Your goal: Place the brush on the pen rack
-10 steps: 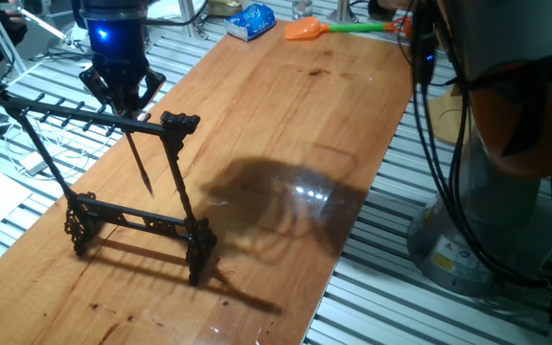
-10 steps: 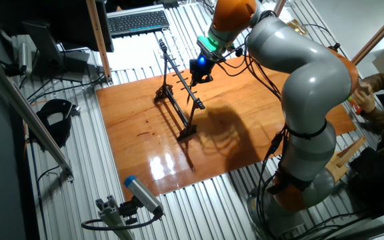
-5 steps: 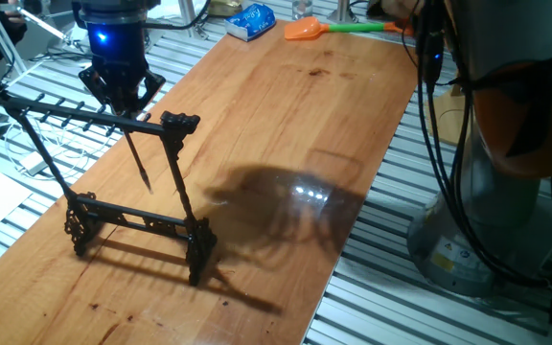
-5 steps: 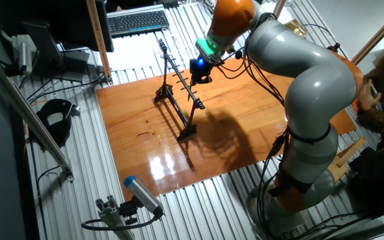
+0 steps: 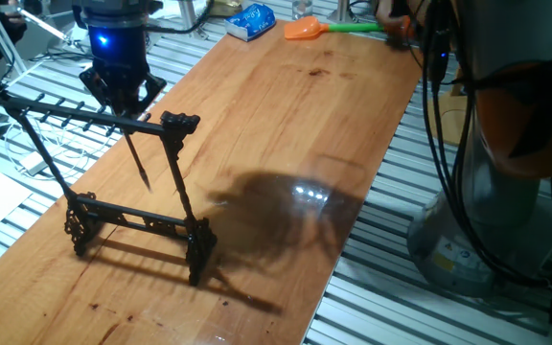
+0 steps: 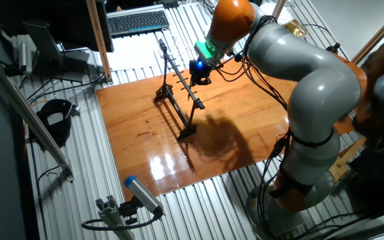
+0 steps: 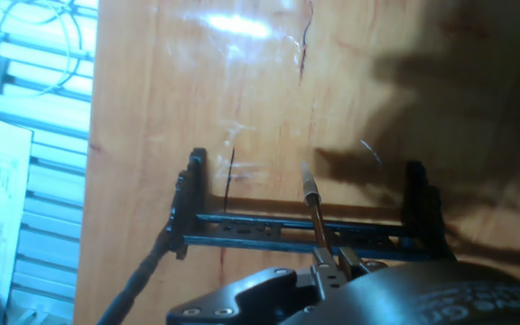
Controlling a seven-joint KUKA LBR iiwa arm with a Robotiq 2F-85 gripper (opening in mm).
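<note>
Wooden table, pen rack upright; gripper above top bar, clamped on brush.

Bright overhead light, white glare on the glossy table, dark arm shadow, soft hand view.

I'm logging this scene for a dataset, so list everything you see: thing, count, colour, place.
brush: one, thin and dark, hanging point down below the rack's top bar, held by the gripper.
pen rack: one, black, standing at the table's left end.
table: one, orange-brown wood.
scoop: one, orange with green handle, at the far table edge.
packet: one, blue, beside the scoop.
keyboard: one, black, off the table.
gripper: one, black, above the rack's bar.
arm: one, grey and orange.
</note>
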